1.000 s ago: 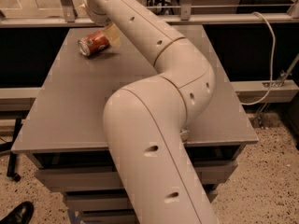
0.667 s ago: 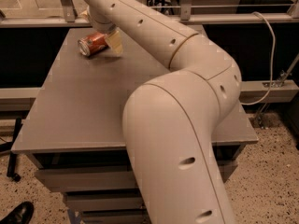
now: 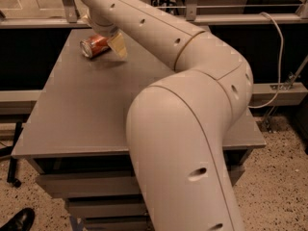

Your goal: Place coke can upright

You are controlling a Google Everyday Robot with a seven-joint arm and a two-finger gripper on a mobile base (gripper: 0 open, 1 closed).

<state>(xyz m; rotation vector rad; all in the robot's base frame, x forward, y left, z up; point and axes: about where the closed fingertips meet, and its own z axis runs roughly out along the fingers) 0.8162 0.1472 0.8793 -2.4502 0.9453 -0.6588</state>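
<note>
The coke can is red with a silver end and lies on its side at the far left of the grey table. My gripper hangs from the wrist just above the can's right end. One pale finger reaches down toward the table beside the can on its right. The other finger is hidden behind the can and the wrist. The jaws look open and the can is not lifted. My large beige arm fills the right and the foreground.
A metal railing runs behind the table. A white cable hangs at the right. Drawers sit under the tabletop. A black shoe is on the speckled floor at the bottom left.
My arm has swung a little to the right and the wrist has moved only slightly. The can has not moved.
</note>
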